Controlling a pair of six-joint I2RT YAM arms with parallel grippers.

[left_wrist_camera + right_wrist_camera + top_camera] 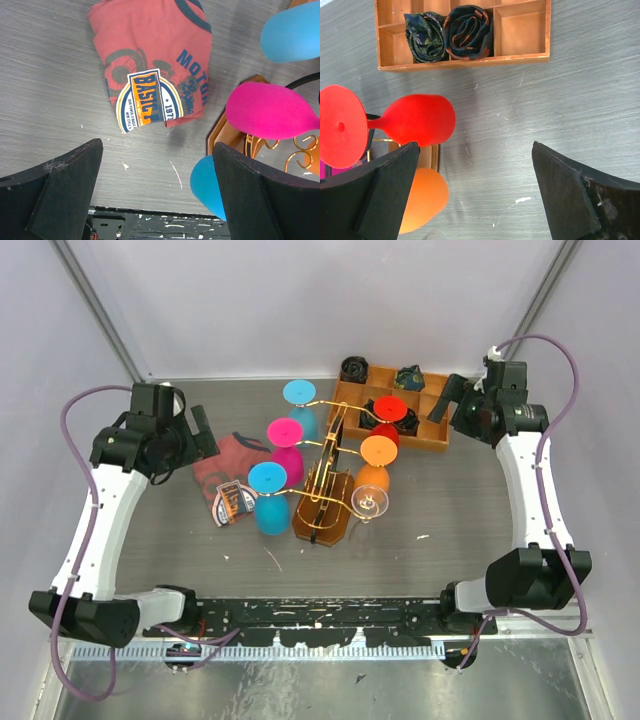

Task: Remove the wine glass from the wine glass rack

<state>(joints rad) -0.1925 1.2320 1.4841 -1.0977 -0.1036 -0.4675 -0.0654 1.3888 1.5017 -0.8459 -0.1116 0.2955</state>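
- The wine glass rack (325, 490) stands at the middle of the desk. Its wooden base runs long from the near edge toward the far edge, and the gold arms reach out to the left and right.
- Glasses hang upside down on both sides, feet up. On the left are a far blue glass (300, 395), a pink glass (287, 433) and a near blue glass (268, 480). On the right are a red glass (394, 410), an orange glass (377, 451) and a clear glass (368, 503) at the near end.
- The task names no particular glass, so I judge by reach. The left row lies to the right of my left gripper (192, 438), with the pink glass closest. The red glass lies to the left of my right gripper (455, 402).
- I judge that a glass must slide outward along its arm, away from the rack's spine, so each arm suits its own side.
- The left gripper is spread wide and holds nothing. It hangs over the folded red T-shirt (150, 60), which lies between it and the rack.
- The right gripper is also wide open and empty. It is toward the far right corner, beside the wooden tray (440, 440) that holds rolled cloths (447, 30).
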